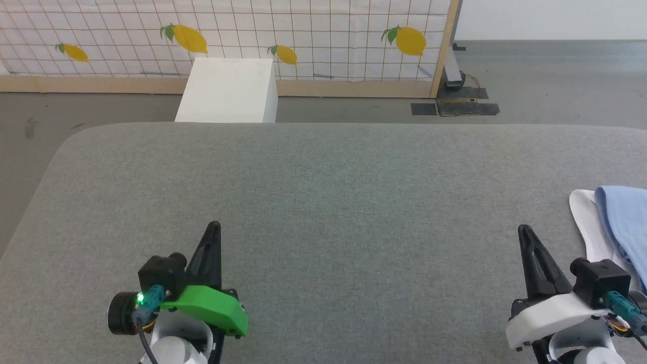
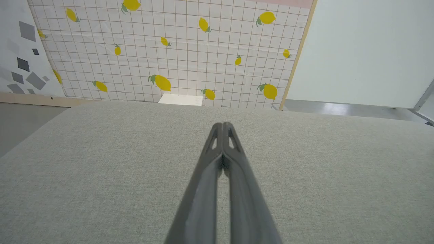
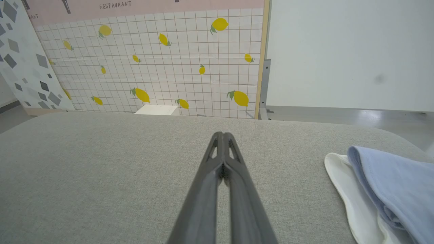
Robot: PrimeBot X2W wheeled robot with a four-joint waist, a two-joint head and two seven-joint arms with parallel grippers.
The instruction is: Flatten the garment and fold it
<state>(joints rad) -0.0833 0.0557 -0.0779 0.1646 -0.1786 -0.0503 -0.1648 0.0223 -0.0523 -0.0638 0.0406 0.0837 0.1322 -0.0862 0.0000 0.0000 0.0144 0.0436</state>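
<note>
Off to the right of the right gripper point(image 1: 524, 230), just beside it on the table: the garment point(image 1: 624, 227). Lies bunched at the right edge of the head view, light blue knit over a white flap point(image 1: 584, 222), likely the collar. Cut off by the frame there, so no telling its full spread. Visible part runs near-to-far along the table's right side. Neither flattened nor folded; by the look of it, task barely begun.

Right gripper: fingers pressed together along their tips, clamped on nothing, pointing toward the far edge, well above the table. Hovering, not touching it. Left gripper point(image 1: 215, 226): likewise closed tight and empty, well apart from the garment, with most of the table's width between. Nearer arm by far: the right. Next move probably calls for a swing rightward and a parting of the jaws before any pinch on a blue edge, then perhaps a drag toward the middle for spreading room.

Surface: a padded table point(image 1: 323, 192) in grey woven fabric, rounded at the far corners, plain across centre and left. Beyond its far edge: grey floor point(image 1: 530, 86), a white box point(image 1: 227, 91) set against a lemon-printed grid screen point(image 1: 313, 35) with a wooden frame, and to the right a plain white wall point(image 3: 339, 51).
</note>
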